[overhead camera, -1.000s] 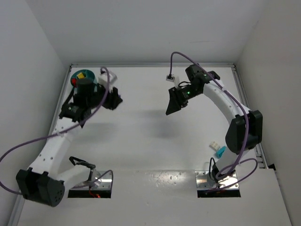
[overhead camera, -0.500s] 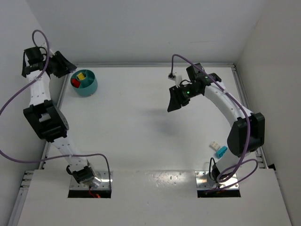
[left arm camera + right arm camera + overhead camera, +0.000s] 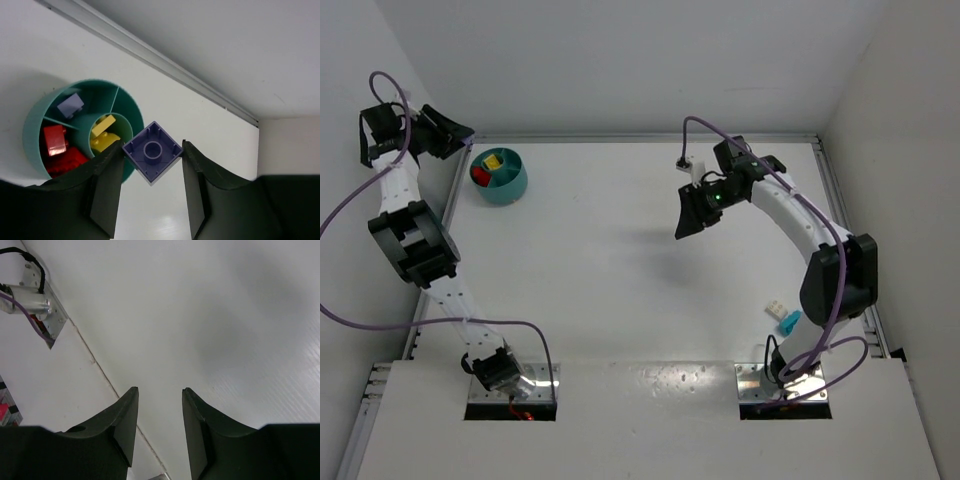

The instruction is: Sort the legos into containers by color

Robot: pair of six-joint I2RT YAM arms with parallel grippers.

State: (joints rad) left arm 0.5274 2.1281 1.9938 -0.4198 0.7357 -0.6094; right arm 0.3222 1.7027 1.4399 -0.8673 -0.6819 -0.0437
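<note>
Moves left gripper (image 3: 445, 133) much nearer far-left corner, clamped on purple lego (image 3: 152, 159) beside bowl (image 3: 512, 186) there. Keeps right gripper (image 3: 692, 215) parted, seemingly empty, mid-bench. Shows cyan lego (image 3: 788, 322) near right edge.

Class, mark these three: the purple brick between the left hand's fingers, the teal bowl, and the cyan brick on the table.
purple brick (image 3: 152, 151): left wrist view, on its central round tube.
teal bowl (image 3: 508, 190): top external view, on its outer wall.
cyan brick (image 3: 788, 322): top external view, on its middle.
</note>
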